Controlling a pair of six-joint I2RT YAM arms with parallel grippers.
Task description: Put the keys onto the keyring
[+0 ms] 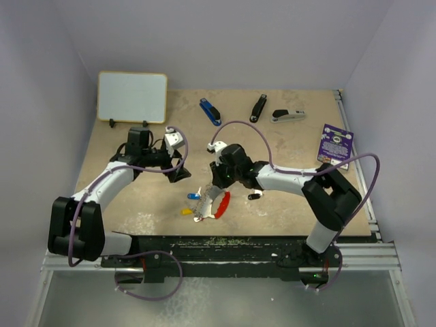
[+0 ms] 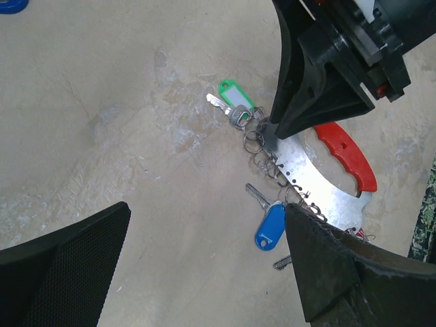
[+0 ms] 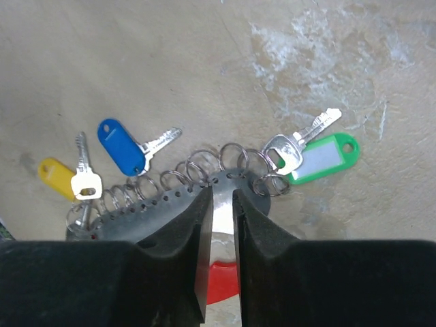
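While the right pincer, tips narrowly apart, hovers just above the silver crescent keyring with red handle at the table's near middle, the wide-open left pincer should likely lift the seemingly loose blue-tagged key and thread it onto a ring.

The keyring lies near the front edge of the table, between the two arms. The right gripper stands over its far rim, on the row of small rings, while the left gripper hangs behind and to the left, apart from it. A tagged key lies at the far end of that row. A second key lies just left of the keyring, a third key nearer the front, and a fourth key to the right (whether any sits on a ring is unclear). At the back, a whiteboard stands at the left. To its right come the left stapler, the middle stapler and the right stapler, with a card at the right edge.
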